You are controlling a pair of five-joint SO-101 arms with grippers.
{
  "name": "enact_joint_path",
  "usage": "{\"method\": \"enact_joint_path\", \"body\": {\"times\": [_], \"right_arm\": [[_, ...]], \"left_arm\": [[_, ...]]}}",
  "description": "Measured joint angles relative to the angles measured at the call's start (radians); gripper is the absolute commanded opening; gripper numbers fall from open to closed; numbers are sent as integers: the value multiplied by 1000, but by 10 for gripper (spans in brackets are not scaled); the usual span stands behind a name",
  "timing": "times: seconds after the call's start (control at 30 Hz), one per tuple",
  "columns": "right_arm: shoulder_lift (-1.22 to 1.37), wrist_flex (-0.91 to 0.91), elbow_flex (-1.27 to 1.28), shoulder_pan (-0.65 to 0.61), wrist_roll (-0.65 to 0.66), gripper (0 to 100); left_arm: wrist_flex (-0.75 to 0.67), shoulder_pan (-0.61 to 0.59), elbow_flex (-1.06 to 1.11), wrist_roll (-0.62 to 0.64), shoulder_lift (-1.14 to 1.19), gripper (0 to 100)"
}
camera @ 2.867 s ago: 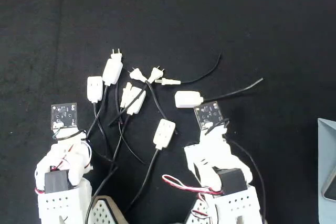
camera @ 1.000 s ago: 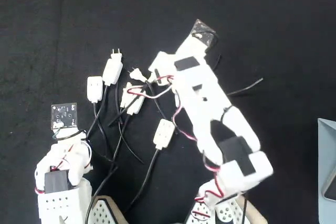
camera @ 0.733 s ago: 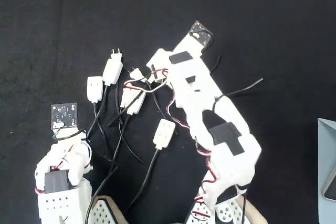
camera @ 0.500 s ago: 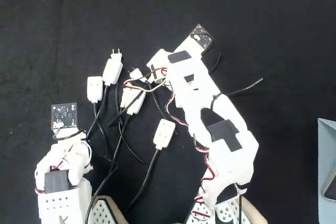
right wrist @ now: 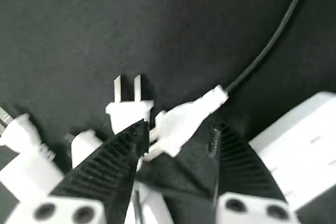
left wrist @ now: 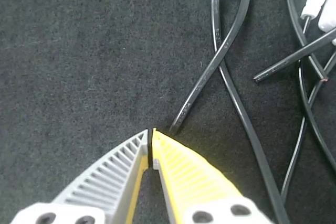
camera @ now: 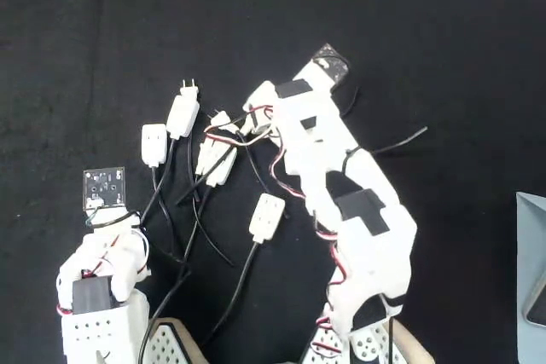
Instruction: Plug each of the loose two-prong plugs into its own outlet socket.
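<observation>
Plug point(right wrist: 186, 116) lies btwn right gripper point(right wrist: 179, 128) jaws, spread to straddle it for pickup, upper-centre of high view; left gripper point(left wrist: 151, 139) pressed together, idle lower left.

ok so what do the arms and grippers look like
The left arm and right arm are both white shells with black motor blocks and loose red and white wires. The left gripper has one grey and one yellow ribbed finger; the right gripper has black ribbed fingers.

Right arm point(camera: 341, 176) out from its folded rest; tool point(right wrist: 179, 127) now spread astride a white plug point(right wrist: 184, 118)
</observation>
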Motion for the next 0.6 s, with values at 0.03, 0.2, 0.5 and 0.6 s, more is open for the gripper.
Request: {"method": "enact_joint_path", "body": {"times": [0.03, 0.2, 0.5, 0.6], "right_arm": [[8, -6, 0, 5, 0, 191], [18, -9, 0, 12, -26, 191], [25, -9, 0, 31, -41, 16], [25, -9, 0, 31, -41, 31]], "left_arm": [[0, 0, 0, 0, 0, 30], [0, 0, 0, 0, 0, 30], [0, 0, 0, 0, 0, 30], [0, 0, 0, 0, 0, 30]]}}
